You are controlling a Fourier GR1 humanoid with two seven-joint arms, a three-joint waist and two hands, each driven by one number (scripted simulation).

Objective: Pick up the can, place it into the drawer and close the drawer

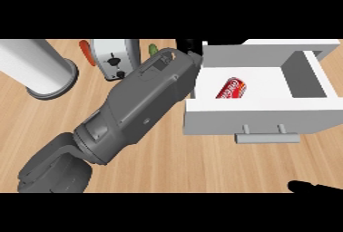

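1. Back-left corner of the counter: big white cylinder w/ a grey rim at its end. Can't tell what it is tbh.
2. Next along the back edge: silver toaster. There's a red thing just left of it and a green thing just right of it. Both are mostly hidden, so no idea what they are.
3. Left forearm cuts diagonally from the front-left corner up to the back middle. The left hand sits right by the drawer's left wall, mostly hidden behind its own wrist. Can't tell how open it is or if it's got hold of anything.
4. Right half of the counter: white drawer standing open, w/ its handle on the front wall. The red can is inside, lying on its side on the drawer floor, roughly mid-left, and nothing is gripping it.
5. Front-right corner: only a black bit of the right hand pokes in at the edge, well apart from the drawer. Can't tell its state either.
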